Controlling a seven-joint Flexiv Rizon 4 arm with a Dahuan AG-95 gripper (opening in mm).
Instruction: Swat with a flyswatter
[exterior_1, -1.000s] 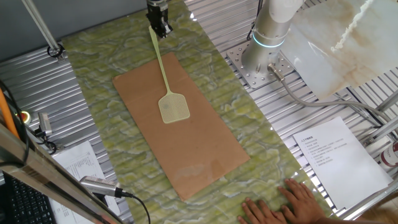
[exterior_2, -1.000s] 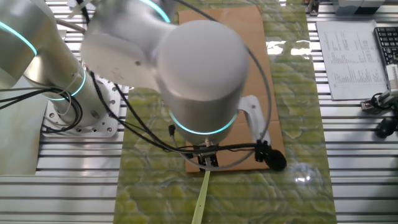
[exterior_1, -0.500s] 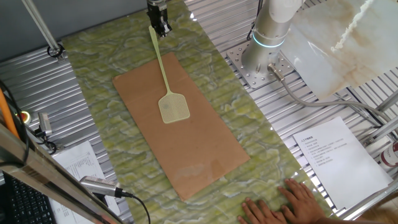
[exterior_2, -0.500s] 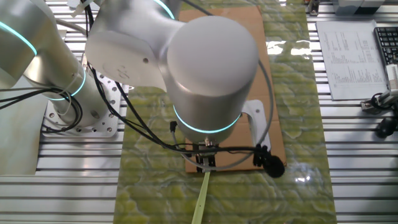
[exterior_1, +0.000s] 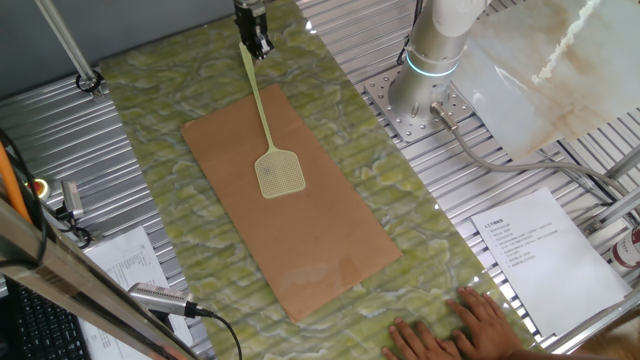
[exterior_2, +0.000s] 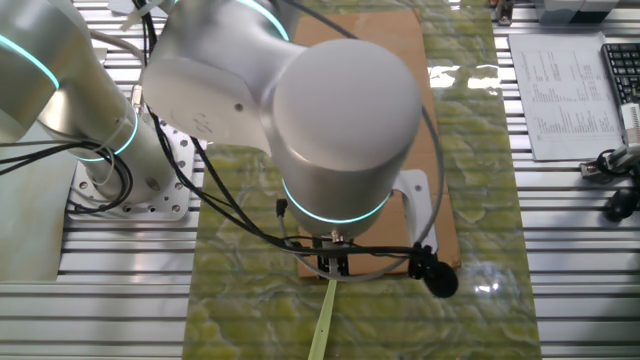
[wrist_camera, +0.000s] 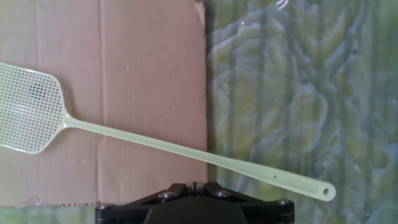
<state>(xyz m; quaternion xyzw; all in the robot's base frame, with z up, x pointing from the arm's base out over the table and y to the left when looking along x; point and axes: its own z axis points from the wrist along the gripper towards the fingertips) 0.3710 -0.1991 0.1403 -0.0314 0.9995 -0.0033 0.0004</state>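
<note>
You've got pale yellow-green flyswatter (exterior_1: 268, 140), fine-mesh head; plain brown cardboard (exterior_1: 300, 220); green marbled mat (exterior_1: 170, 90); arm (exterior_2: 330, 120) white w/ teal rings.

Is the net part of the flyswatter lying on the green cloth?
No, the flyswatter has its mesh head on the brown cardboard; only its handle end reaches over the green cloth.

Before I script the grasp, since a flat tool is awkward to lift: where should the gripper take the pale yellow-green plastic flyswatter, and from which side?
Take the pale yellow-green plastic flyswatter by its thin handle near the loop end, coming straight down from above. It lies flat, mesh head on the brown cardboard sheet, handle end on the green marbled mat. The gripper is above the middle of the handle; its fingers should probably straddle the narrow handle crosswise.
</note>
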